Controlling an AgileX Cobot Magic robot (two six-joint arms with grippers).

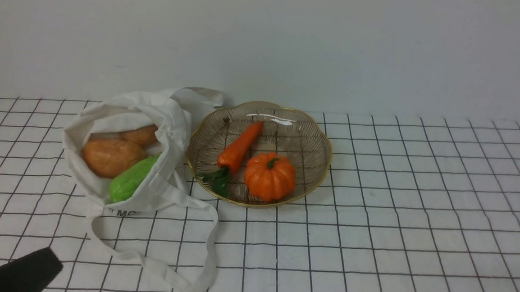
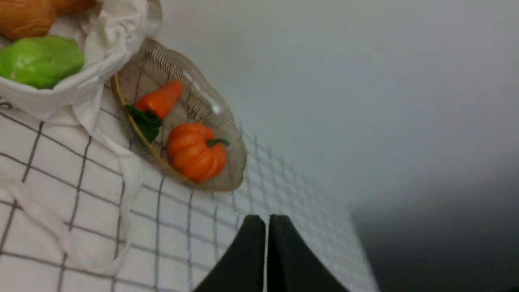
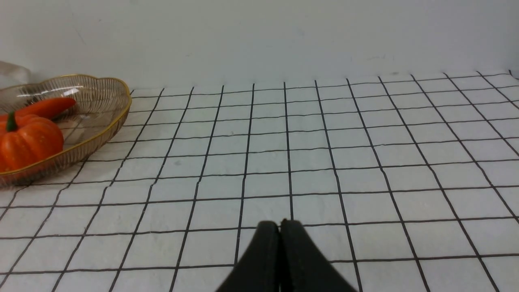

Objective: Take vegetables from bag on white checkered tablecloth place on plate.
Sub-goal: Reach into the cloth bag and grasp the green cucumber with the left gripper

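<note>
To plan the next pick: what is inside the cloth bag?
Two tan potatoes and a green gourd show in the bag; anything beneath them is covered.

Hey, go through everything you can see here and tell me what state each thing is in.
Bag: open, lying on the tablecloth.
Green gourd: inside the bag.
Two potatoes: inside the bag.
Plate: flat on the tablecloth, partly filled.
Carrot: lying on the plate.
Pumpkin: upright on the plate.
Left gripper: shut, empty.
Right gripper: shut, empty.
</note>
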